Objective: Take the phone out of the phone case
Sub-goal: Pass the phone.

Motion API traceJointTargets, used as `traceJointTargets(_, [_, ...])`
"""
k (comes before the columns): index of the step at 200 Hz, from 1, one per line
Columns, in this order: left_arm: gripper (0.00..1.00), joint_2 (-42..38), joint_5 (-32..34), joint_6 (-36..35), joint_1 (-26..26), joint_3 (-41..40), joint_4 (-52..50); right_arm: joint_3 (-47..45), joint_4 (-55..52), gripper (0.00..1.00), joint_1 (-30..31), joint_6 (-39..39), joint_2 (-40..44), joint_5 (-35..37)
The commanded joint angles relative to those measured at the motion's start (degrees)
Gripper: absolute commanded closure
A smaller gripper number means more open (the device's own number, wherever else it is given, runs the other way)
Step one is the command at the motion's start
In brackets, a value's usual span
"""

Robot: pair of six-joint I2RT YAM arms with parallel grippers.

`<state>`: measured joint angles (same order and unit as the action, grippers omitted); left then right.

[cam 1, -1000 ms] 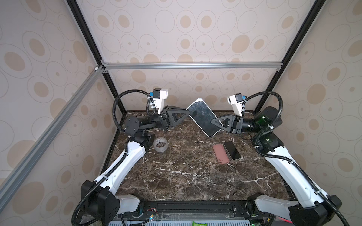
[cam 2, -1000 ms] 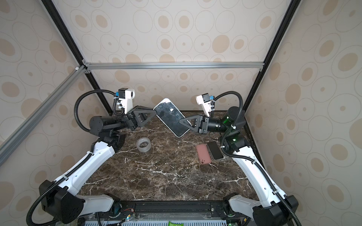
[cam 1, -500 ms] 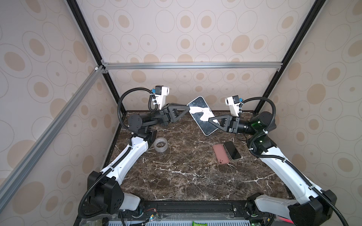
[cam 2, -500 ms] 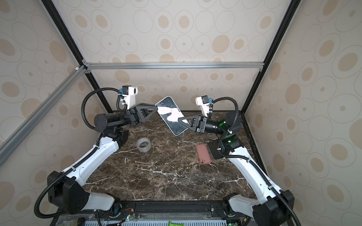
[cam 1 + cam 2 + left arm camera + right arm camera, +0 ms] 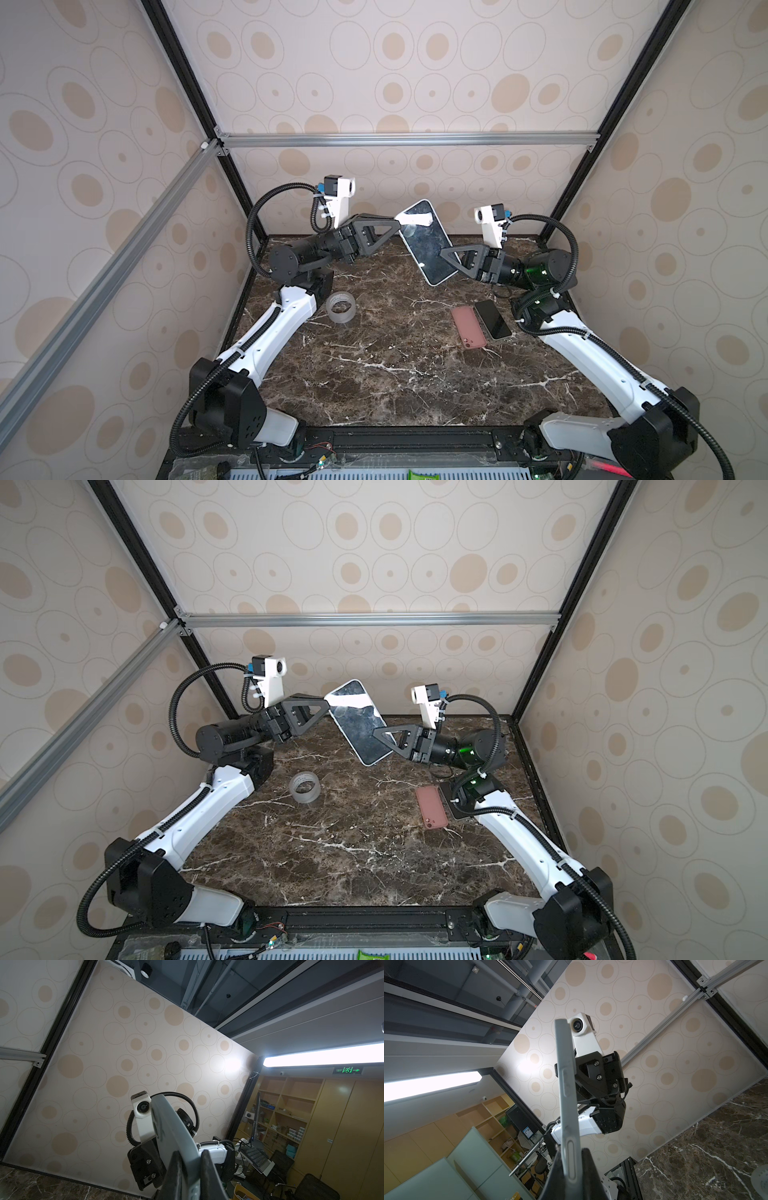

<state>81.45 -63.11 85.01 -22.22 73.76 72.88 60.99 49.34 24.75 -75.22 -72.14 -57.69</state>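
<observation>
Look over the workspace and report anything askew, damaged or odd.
Nothing looks broken or spilled. Only the cased phone stands out: it is tilted in mid-air, clamped from either side by both arms' jaws.

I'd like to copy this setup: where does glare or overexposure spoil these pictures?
In both top views a white reflection streaks the far end of the phone; in the left wrist view the ceiling light is blown out and washes the wall beside it; in the right wrist view that light burns out likewise.
</observation>
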Motion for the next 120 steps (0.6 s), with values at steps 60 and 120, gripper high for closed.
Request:
traceJointTargets(60, [0.91,-4.5,-2.0,1.9,-4.8,9.2,22.9,-4.2,-18.7,1.0,2.0,-11.2,-10.2,6.9])
traceJointTargets(120, [0.9,-4.9,-1.5,1.7,-5.2,9.6,22.9,-6.2,-10.4,1.0,3.8,-17.0,-12.8,8.9])
